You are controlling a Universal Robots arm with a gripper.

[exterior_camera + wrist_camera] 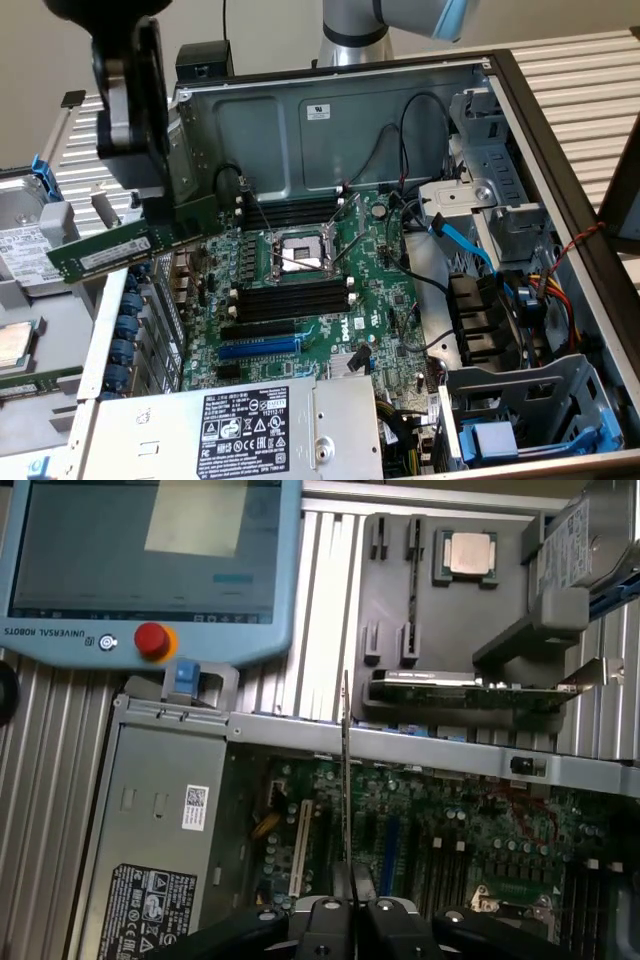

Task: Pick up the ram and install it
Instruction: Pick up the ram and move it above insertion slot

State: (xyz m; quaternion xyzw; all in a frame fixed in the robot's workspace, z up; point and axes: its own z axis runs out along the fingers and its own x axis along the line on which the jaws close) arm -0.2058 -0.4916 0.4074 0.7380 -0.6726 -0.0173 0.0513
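Pincer (350,908) is clenched on the ram (346,780), pinching its flat faces. The wrist view sees the stick edge-on, as a thin line running straight out from between the fingers.

In the exterior view the pincer (152,222) grips the upper long edge and the ram (100,255) hangs in the air, label face showing. It sits over the case wall on the exterior view's left and touches nothing else. Its long axis is nearly level, with the end toward the exterior view's left dipping a little.

Beyond the ram is the motherboard (385,300), lying flat in the open case (330,120). The empty black memory slots (295,300) lie lower than the ram and toward the exterior view's right, just beside the CPU socket (298,252). A second bank of black slots (290,212) sits on the socket's far side.

Judged: the slots' long axis runs roughly the same way as the ram's, so they are close to parallel apart from the slight tilt. Ram and slots are well apart, so the ram is picked up but not seated.

The blue expansion slot (258,347) lies just beside the first bank, on the side away from the socket. Farther out in the wrist view is the teach pendant (150,560) on the tabletop (320,600).
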